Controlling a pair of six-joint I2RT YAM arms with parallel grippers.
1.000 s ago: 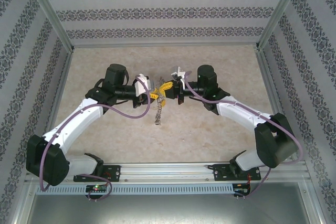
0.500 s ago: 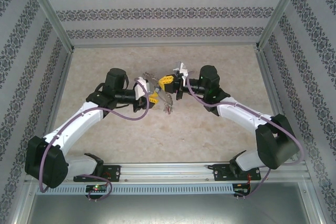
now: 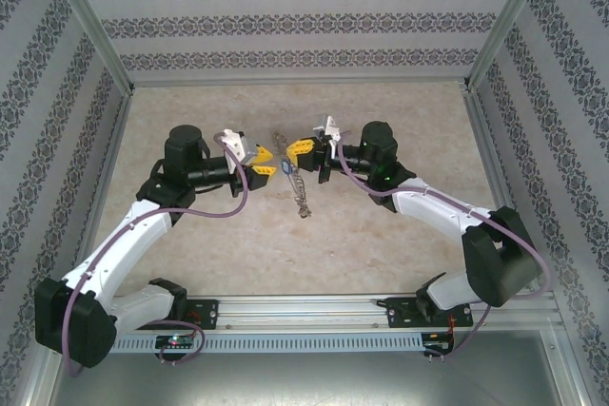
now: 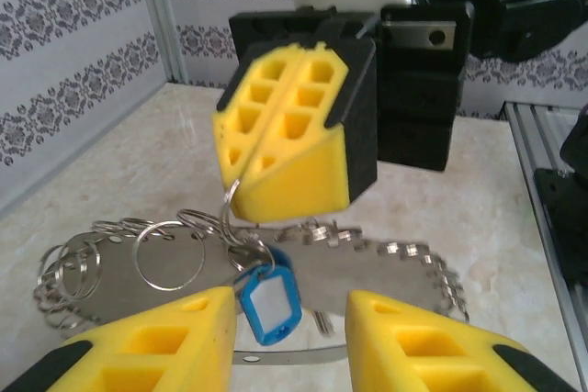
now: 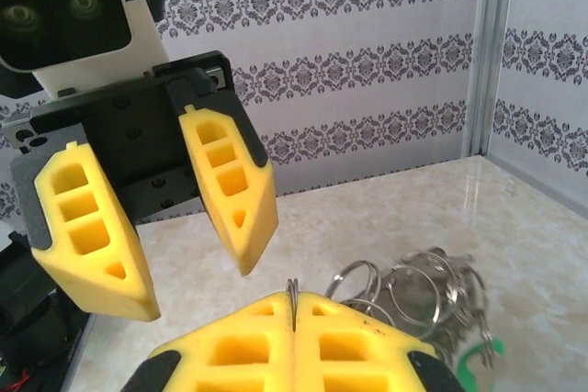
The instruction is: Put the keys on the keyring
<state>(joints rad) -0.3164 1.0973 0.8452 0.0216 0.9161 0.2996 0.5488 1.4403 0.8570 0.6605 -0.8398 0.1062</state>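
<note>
1. Keyring (image 5: 292, 300): pinched in the clenched right hand (image 3: 297, 152), centre of frame; keys (image 4: 269, 305) bunched just below.
2. Left hand (image 3: 258, 163): released, empty, near.
3. Risk: the thin wire could slip from the grip, dropping the keys.

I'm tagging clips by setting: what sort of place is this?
Probably a robot lab test cell: an aluminium frame post and wallpaper panels wall in a marble-look table, with the left arm and right arm bolted to a rail.
</note>
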